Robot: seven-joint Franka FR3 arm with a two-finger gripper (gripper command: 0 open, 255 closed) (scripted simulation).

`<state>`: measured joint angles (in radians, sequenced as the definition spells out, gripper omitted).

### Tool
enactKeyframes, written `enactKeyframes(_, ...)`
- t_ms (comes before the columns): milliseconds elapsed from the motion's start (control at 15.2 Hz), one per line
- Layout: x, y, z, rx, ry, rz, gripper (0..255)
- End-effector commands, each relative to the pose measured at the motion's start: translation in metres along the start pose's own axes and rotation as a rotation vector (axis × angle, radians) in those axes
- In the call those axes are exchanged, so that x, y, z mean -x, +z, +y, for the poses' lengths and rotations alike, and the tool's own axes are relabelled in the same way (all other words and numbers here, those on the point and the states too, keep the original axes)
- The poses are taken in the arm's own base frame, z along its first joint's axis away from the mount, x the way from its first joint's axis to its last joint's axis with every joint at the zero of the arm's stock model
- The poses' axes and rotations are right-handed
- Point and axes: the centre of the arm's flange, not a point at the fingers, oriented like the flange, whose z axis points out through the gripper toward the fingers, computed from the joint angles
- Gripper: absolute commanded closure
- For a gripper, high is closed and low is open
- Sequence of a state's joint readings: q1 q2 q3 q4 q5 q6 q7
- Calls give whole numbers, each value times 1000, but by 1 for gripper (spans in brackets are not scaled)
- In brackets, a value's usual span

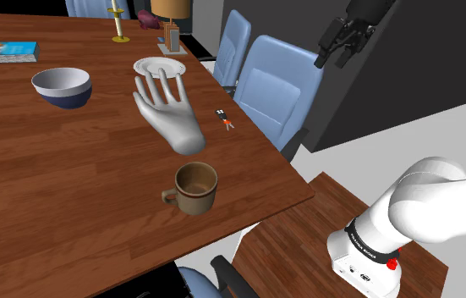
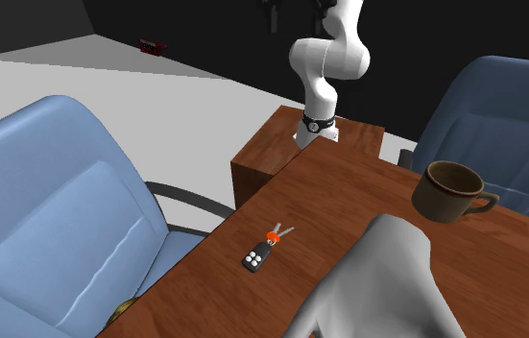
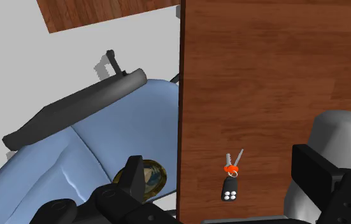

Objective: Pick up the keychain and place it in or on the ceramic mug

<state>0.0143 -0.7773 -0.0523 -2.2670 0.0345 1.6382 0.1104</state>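
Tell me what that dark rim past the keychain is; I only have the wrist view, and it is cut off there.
Observer: It's the brown mug. It stands upright on the table, mouth up, with nothing inside.
Operator: And the grey mass beside the keychain?
Observer: That's a grey hand sculpture. Its wrist end is nearest the mug, and the keychain lies apart from it, toward the table edge.
Operator: How high am I?
Observer: In the shoulder view the gripper hangs well above the tabletop. It looks to be out on the side of the blue chair, not over the mug.
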Motion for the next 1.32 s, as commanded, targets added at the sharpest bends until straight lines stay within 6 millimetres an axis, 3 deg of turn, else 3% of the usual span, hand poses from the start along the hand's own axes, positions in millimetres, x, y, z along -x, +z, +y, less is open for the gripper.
enactKeyframes(0, 0, 0, 0, 0, 0, 0, 0)
enactKeyframes(1254, -138, 203, -55, 5, -17, -5, 0)
